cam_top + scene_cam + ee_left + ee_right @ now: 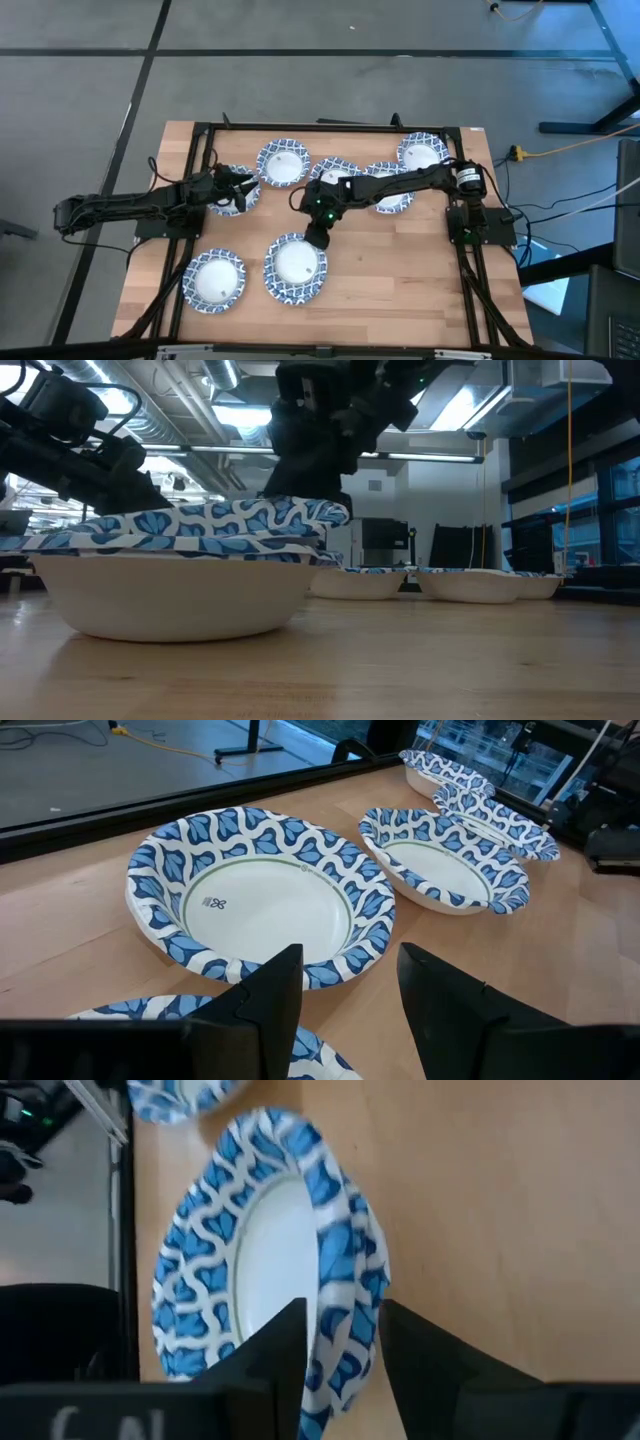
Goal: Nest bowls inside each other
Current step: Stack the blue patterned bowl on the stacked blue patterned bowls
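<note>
1. Right claw (316, 238) is over the front-centre bowl (296, 268), fingers parted around the rim of a tilted bowl (345, 1295) nested in it.
2. Left claw (243, 187) hovers by the back-left bowl (228, 190), fingers apart.
3. More bowls dot the counter (400, 270).

Bowls (283, 162) crowd my bench (400, 290) from ten to two o'clock. Bare wood lies open at four o'clock.

We see a grey floor (300, 25) crossed by dark lines around the wooden table (400, 290). Behind it, ceiling lights (235, 415) glow beside tall windows (600, 510).
</note>
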Controlling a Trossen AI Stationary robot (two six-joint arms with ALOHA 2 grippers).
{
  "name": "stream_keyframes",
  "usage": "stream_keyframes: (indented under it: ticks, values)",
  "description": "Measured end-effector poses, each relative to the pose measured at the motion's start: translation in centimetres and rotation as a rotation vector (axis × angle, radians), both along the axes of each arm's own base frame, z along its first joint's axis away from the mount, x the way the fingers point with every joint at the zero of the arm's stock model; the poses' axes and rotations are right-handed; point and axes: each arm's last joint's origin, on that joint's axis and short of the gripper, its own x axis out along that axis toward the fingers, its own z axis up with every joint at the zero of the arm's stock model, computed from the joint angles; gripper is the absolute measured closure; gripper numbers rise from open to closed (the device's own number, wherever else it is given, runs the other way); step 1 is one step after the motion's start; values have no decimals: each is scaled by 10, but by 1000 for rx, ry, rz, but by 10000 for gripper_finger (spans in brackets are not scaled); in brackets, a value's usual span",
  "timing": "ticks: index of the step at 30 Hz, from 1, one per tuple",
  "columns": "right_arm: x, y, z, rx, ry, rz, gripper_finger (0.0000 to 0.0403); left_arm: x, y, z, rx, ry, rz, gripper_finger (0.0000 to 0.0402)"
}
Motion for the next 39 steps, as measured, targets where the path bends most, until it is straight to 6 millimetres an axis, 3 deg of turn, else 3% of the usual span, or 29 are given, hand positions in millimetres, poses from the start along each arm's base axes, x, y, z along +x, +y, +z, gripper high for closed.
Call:
stream_keyframes:
  ticks: [8,14,17,27,33,39]
  values:
    - [2,4,5,82,-52,83,274,0,0,0,0,0,0,242]
    - [1,0,12,-9,-80,24,274,0,0,0,0,0,0,242]
    - [-5,-6,25,-82,-84,-44,274,0,0,0,0,1,0,242]
    - [-48,-17,52,-277,114,-29,274,0,0,0,0,3,-1,242]
    - [-75,-17,43,-488,312,-117,274,0,0,0,21,16,-9,242]
    - [-105,-17,25,-482,347,-163,274,0,0,0,24,20,-10,242]
